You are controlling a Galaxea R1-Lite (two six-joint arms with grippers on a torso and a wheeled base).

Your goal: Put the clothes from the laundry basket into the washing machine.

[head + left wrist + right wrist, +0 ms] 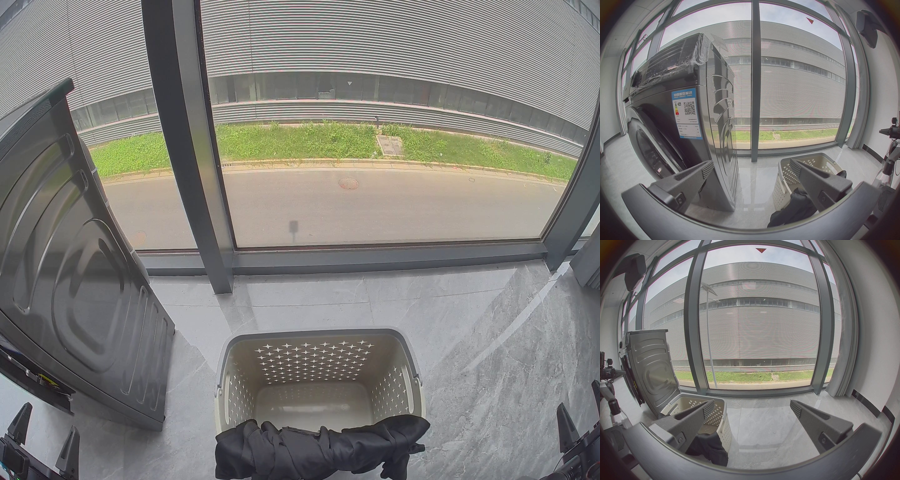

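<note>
Neither claw had hold of anything. I saw the left claw (47, 431) about level with the middle of the dark grey metal washing machine (81, 281), its two black fingers spread wide with only air between them. The right claw (580, 406) sat at about the same height, well apart from it on the other side of the basket, its jaws gaping wide as well.

Between them, on the pale grey marbled floor (500, 325), stood the cream plastic laundry basket (312, 334), its walls punched with little star-shaped holes. A bundle of crumpled black clothing (319, 447) lay draped over the basket's near rim, one end drooping down the outside. What I could see of the basket's bottom was bare.

The washing machine stood on the robot's left, just beside the basket. Behind both rose a tall window with a dark frame (187, 156).
</note>
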